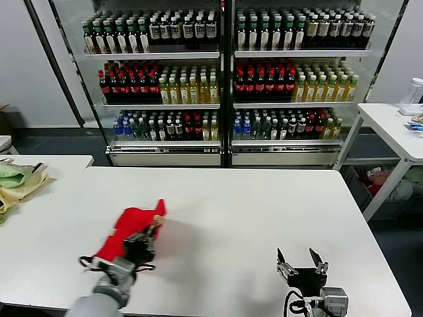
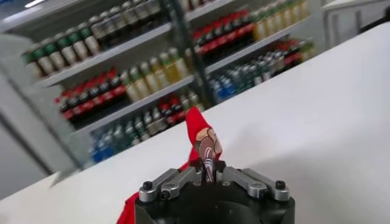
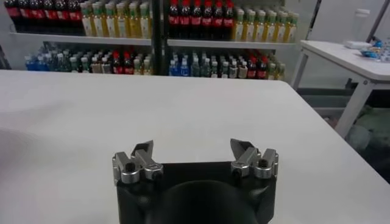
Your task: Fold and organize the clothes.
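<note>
The red shirt [image 1: 129, 228] lies bunched on the white table [image 1: 238, 211] at the front left, one corner lifted toward the middle. My left gripper [image 1: 151, 232] is shut on that lifted part of the shirt. In the left wrist view the red cloth with its cartoon print [image 2: 204, 143] stands up from between the closed jaws of the left gripper [image 2: 209, 173]. My right gripper [image 1: 302, 259] is open and empty, low over the table's front right. In the right wrist view the right gripper [image 3: 192, 149] has its fingers spread with bare table beyond.
Pale green and yellow cloths [image 1: 16, 181] lie on a separate table at the far left. A glass-door cooler [image 1: 225, 79] full of bottles stands behind the table. Another white table [image 1: 396, 129] stands at the right with bags beneath it.
</note>
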